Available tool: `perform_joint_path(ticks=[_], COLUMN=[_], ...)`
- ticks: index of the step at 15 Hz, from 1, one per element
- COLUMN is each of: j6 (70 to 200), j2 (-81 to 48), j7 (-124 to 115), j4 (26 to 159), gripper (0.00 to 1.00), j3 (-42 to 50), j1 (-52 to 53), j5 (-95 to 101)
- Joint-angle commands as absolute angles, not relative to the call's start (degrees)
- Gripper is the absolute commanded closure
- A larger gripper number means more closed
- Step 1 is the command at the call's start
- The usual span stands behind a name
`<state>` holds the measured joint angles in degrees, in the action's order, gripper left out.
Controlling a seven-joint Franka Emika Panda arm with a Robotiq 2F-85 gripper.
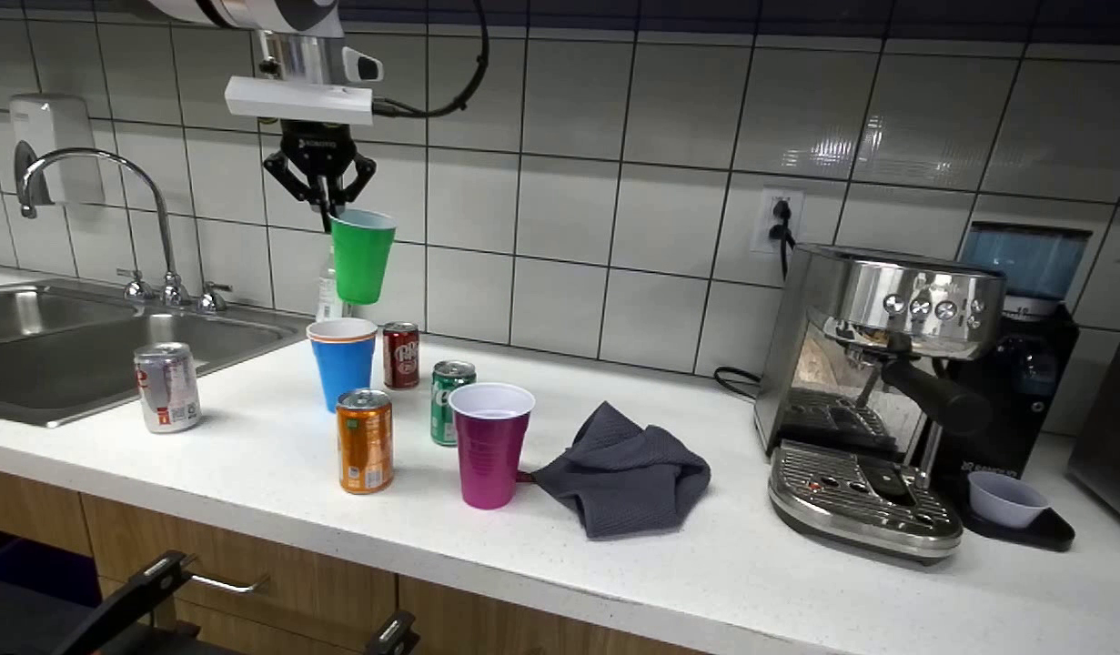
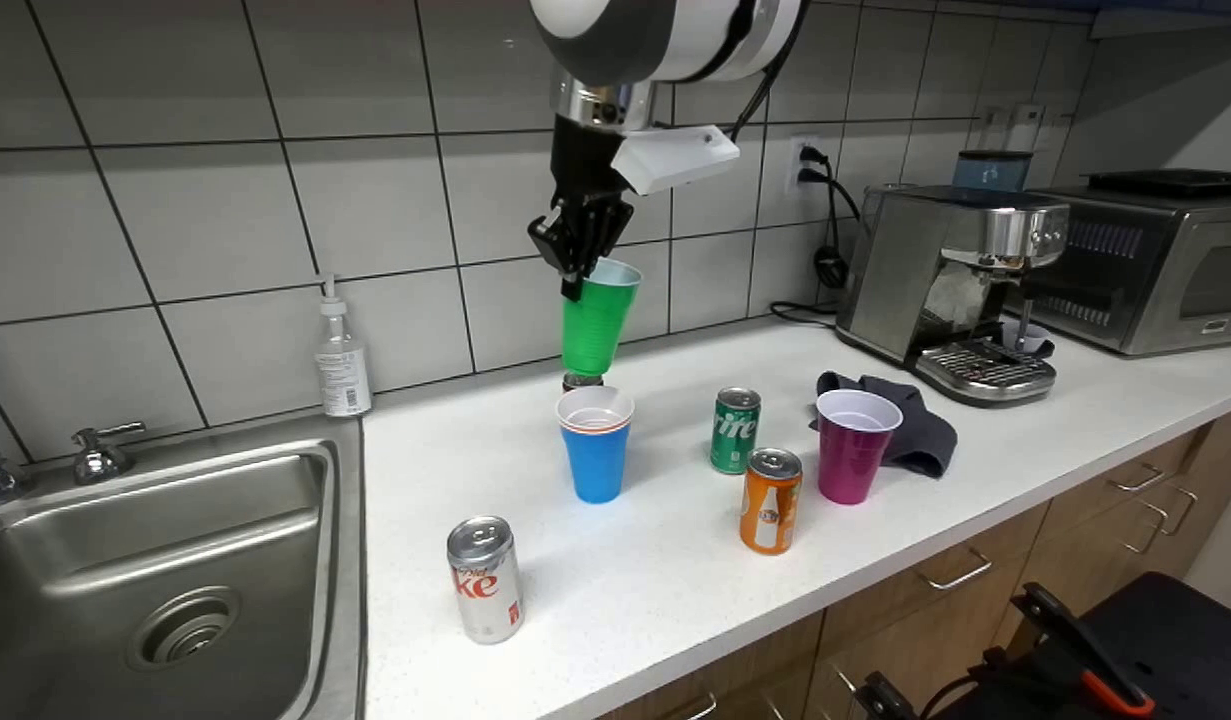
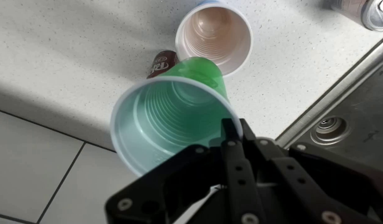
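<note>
My gripper [image 1: 328, 216] is shut on the rim of a green cup [image 1: 363, 259], one finger inside the cup and one outside, as the wrist view shows [image 3: 239, 132]. The green cup [image 3: 166, 115] hangs slightly tilted, mouth up, above the counter. It looks empty inside. Below it stands a blue cup [image 2: 597, 465] with an orange and a white rim stacked at its top. In the wrist view the stack's open mouth [image 3: 214, 37] is partly covered by the green cup's base. A dark red can [image 1: 401, 357] stands behind the stack, mostly hidden in an exterior view [image 2: 583, 381].
A green can [image 1: 443, 420], an orange can [image 1: 365, 446], a silver can [image 2: 486, 585] and a magenta cup [image 1: 491, 455] stand on the counter. A dark cloth [image 1: 628, 473] lies by the magenta cup. A sink [image 2: 165, 560], soap bottle [image 2: 342, 365] and coffee machine [image 1: 873, 364] flank them.
</note>
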<state>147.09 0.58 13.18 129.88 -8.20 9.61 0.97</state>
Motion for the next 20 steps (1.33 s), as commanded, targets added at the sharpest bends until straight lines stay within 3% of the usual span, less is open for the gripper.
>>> perform_joint_path(ticks=[1,20], j6=[145.34,143.57], j2=[1.18,-0.39], j7=[16.57,20.89], j4=[129.78,130.11], gripper=[0.99,0.99], j3=[-8.68,-9.4], j1=[9.59,10.41], j5=[1.35,1.84])
